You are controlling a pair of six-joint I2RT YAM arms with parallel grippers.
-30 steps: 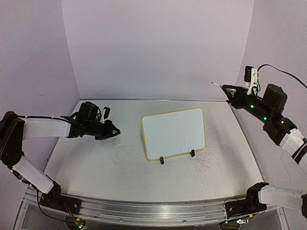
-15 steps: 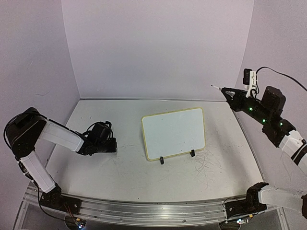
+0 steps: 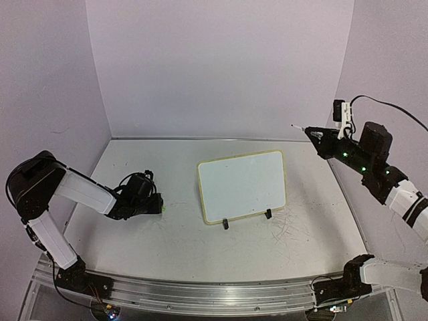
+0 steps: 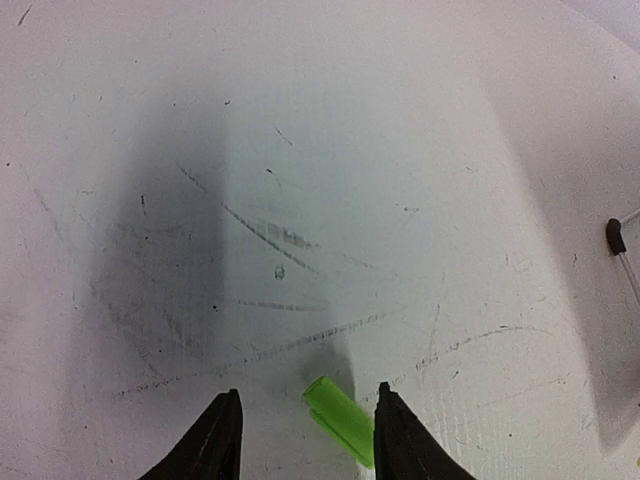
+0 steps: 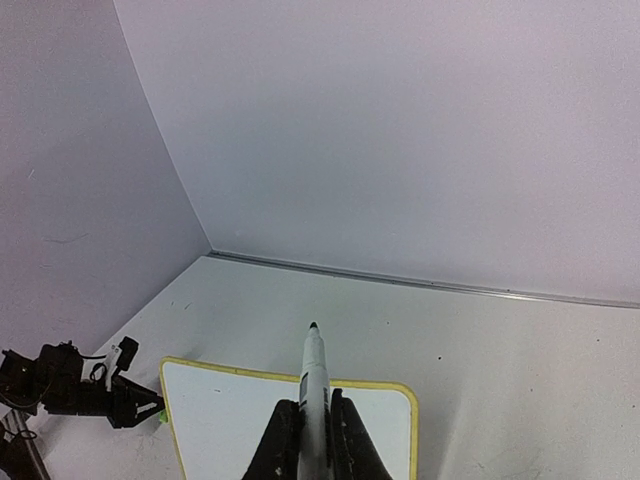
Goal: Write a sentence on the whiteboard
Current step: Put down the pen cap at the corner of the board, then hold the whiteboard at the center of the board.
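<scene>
The whiteboard (image 3: 242,185) stands tilted on the table's middle, yellow-rimmed, its face plain white; the sentence is not in view. My left gripper (image 3: 159,208) is down at the tabletop left of the board, jaws open (image 4: 307,390). A small green cap (image 4: 340,420) lies on the table between them, against the right finger. High at the right, my right gripper (image 3: 322,140) is shut on a white marker (image 5: 314,365). Its dark bare tip points out over the board's far edge (image 5: 290,380).
Two black clip feet (image 3: 225,225) (image 3: 268,214) prop the board at its near edge. Grey scratches (image 4: 270,230) mark the tabletop. Purple walls close the left, back and right sides; a metal rail (image 3: 200,294) runs along the near edge.
The left arm came down from mid-air to the tabletop and its jaws opened, letting the green cap lie on the table. The right gripper shifted slightly down with the marker.
</scene>
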